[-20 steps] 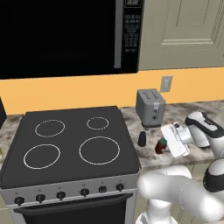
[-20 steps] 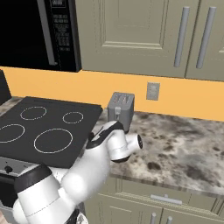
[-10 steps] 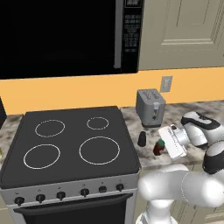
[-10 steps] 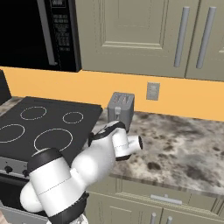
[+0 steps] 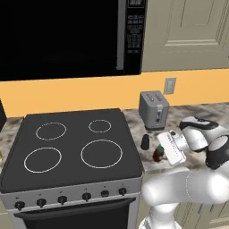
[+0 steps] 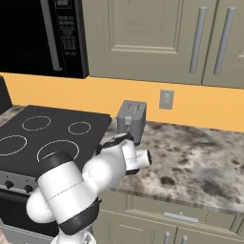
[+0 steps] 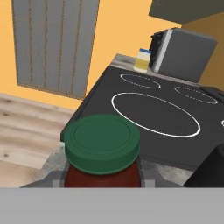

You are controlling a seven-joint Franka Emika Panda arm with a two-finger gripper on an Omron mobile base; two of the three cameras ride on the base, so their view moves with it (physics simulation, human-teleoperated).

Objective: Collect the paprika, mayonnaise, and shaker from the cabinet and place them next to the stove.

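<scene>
Claw (image 5: 162, 154) clamped on the small dark red, green-lidded paprika jar (image 7: 102, 151), hovering low just off the right edge of the black glass four-ring stove (image 5: 71, 147). Best lowered straight, kept upright, clear of the small all-black shaker (image 5: 145, 142) already beside that edge. One pale cream, blue-lidded mayonnaise jar (image 7: 142, 60) past the stove's far side. One grey toaster (image 5: 153, 110) behind the shaker.

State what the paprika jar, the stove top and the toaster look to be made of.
Paprika jar: dark red body, perhaps glass; matte green lid, likely plastic, with moulded rings. Stove top: smooth black glass, white rings printed flush. Toaster: plain grey casing, probably brushed metal, though the rendering leaves it open.
</scene>
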